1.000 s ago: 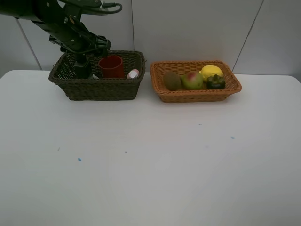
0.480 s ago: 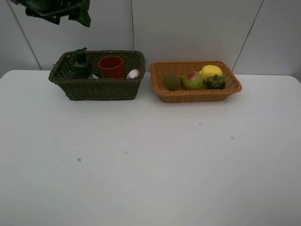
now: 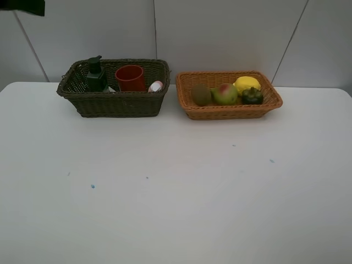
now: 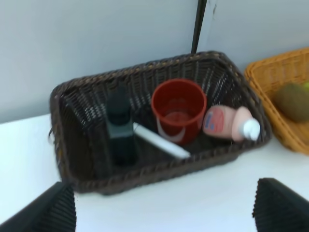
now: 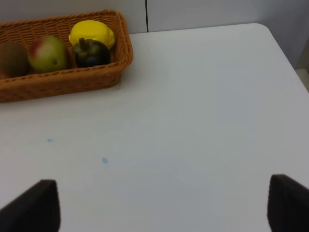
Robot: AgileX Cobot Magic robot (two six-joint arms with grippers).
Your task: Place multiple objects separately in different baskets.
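While both tools gape empty, left tool (image 4: 164, 208) drawn back from dark basket (image 4: 96, 180), apart.

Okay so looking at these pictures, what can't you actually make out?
- Exterior high view: the marker in the dark basket is all but hidden by the front wall; the pink bottle shows only its top.
- Exterior high view: the left arm is cut off at the top edge; the right arm is out of frame.
- Left wrist view: blurred, so the pink bottle's label is unreadable.
- Right wrist view: the kiwi is cut by the frame edge.
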